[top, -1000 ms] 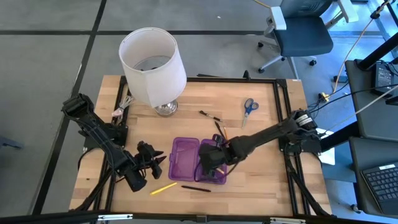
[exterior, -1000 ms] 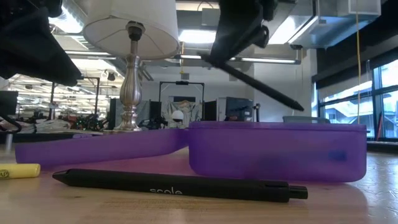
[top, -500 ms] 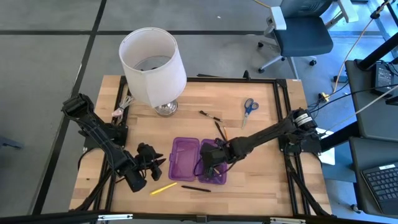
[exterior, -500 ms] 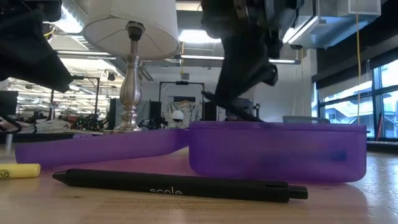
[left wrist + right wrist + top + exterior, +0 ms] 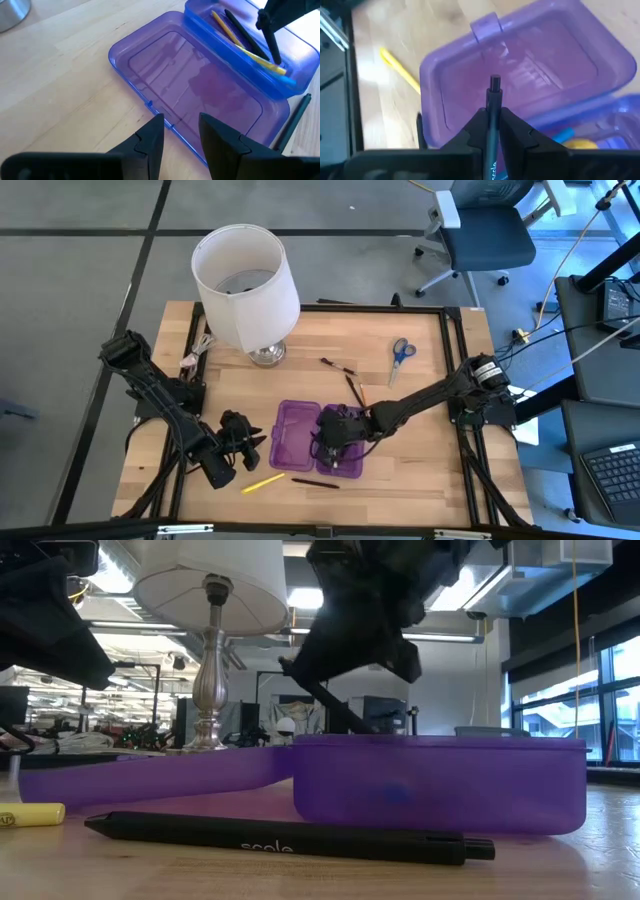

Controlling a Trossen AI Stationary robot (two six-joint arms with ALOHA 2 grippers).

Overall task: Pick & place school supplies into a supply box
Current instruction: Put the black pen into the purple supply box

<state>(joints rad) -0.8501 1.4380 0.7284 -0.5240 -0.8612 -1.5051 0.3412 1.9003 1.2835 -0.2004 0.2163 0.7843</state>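
Note:
The purple supply box (image 5: 320,440) lies open on the table, its shallow half (image 5: 185,95) beside the deeper half (image 5: 250,45), which holds a yellow pencil (image 5: 240,42) and a black pen (image 5: 245,35). My right gripper (image 5: 492,112) hangs over the deeper half, shut on a black pen (image 5: 322,700). My left gripper (image 5: 180,135) is open and hovers just off the shallow half's left edge. On the table lie another black pen (image 5: 313,482), a yellow pencil (image 5: 262,483), two dark pens (image 5: 345,378) and the blue-handled scissors (image 5: 400,352). My right gripper pinches the black pen's barrel (image 5: 492,125) between its two fingers, coming from above and slanting toward the table's left. The pen runs along the fingers and sticks out past the tips (image 5: 495,82). It slants down, and its lower end passes behind the box wall (image 5: 345,728).
A white-shaded lamp (image 5: 245,285) stands on a silver base (image 5: 266,354) at the far left of the table. Black frame rails (image 5: 455,380) run along the table's sides. Bare wood lies to the right of the box.
My right gripper has moved toward the table's left and down over the deeper half of the box. The pen it holds, which a second ago hung clear above the box's rim, now dips behind the box's wall.

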